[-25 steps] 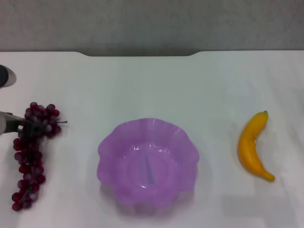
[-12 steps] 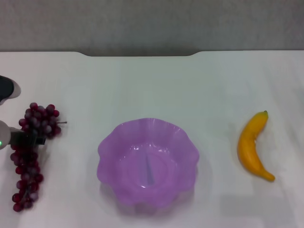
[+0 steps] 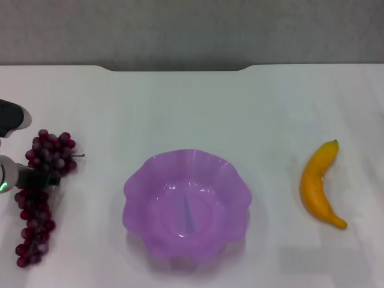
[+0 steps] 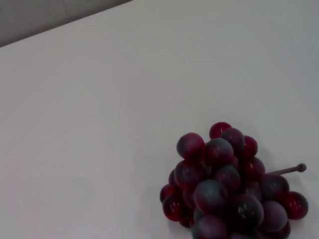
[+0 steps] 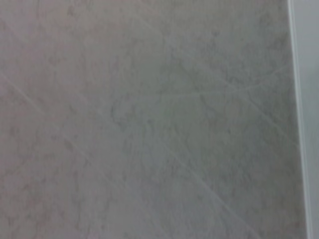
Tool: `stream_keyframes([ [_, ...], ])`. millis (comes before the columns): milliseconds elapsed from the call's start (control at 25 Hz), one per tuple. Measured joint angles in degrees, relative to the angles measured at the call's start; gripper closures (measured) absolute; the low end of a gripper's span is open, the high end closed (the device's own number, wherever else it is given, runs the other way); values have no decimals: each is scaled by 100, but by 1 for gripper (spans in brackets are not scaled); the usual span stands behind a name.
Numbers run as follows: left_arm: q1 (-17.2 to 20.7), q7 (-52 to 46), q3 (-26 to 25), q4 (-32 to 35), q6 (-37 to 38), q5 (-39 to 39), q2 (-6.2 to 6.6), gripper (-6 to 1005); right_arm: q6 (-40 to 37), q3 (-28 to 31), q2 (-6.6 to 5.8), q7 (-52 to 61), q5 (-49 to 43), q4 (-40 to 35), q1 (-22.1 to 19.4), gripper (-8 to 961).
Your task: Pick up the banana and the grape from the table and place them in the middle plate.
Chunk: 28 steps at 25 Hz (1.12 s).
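- One gripper, my left gripper [image 3: 36,177], reached across the upper part of the grape bunch [image 3: 41,191] on the table [image 3: 180,108].
- Whether my fingers clenched it, I couldn't tell.

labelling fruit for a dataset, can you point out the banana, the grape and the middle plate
banana [image 3: 316,186]: head view, middle of its curved body
grape [image 3: 37,198]: head view, centre of the bunch
middle plate [image 3: 139,180]: head view, left scalloped rim
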Motion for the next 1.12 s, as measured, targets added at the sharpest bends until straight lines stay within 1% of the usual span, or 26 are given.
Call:
stream_keyframes([
  [80,-9,-1,0,-1,-6,1,-1,108,0,2,0,0,4,-11,-9,46],
  [280,-61,-1,12,-22,-45,1,2,269,-4,-10,5,0,1,-21,-17,46],
  [440,-64,-2,125,-70,-4,1,-2,356,-5,-12,9,0,8,3,-13,46],
  [720,-74,40,150,-57,88,1,3,508,-10,-19,9,9,12,-12,-11,47],
  [920,-75,36,149,-61,221,1,5,592,-34,5,9,10,13,-18,-36,47],
  [1120,-71,33,149,-68,293,1,9,610,-26,6,9,10,13,-15,-34,47],
])
